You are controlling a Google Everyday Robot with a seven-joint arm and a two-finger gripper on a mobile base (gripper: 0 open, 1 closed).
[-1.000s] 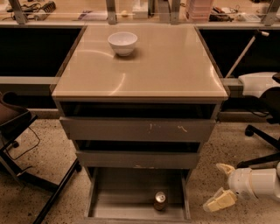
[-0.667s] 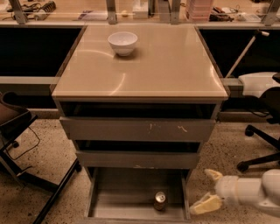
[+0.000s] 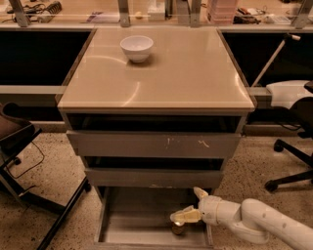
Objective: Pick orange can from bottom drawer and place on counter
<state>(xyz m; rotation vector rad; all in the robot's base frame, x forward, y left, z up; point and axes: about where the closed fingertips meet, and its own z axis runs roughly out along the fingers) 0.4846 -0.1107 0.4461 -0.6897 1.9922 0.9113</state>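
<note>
Camera view, gripper (image 3: 190, 204) over bottom drawer (image 3: 133, 220), jaws spread, empty, orange can (image 3: 177, 228) just below them.

Upper centre of the frame: white bowl (image 3: 136, 47), upright, round, open side up. Along the top edge: long desk (image 3: 98, 20) with metal posts (image 3: 123, 11), dark clutter (image 3: 45, 8) at upper left, a pinkish stack (image 3: 222, 10) right of centre. Mid-frame: grey drawer front (image 3: 146, 145) with white scratch marks, slightly pulled out; just below it, a second grey drawer front (image 3: 151, 177), plain. Left edge: dark chair (image 3: 13, 136) with black legs; thin cable (image 3: 32, 161) on the speckled floor (image 3: 54, 195) beside it. Right edge: black castor base (image 3: 288, 168) of another chair, a white rounded object (image 3: 287, 93) above it, and a pale stick (image 3: 271, 61) leaning diagonally.
</note>
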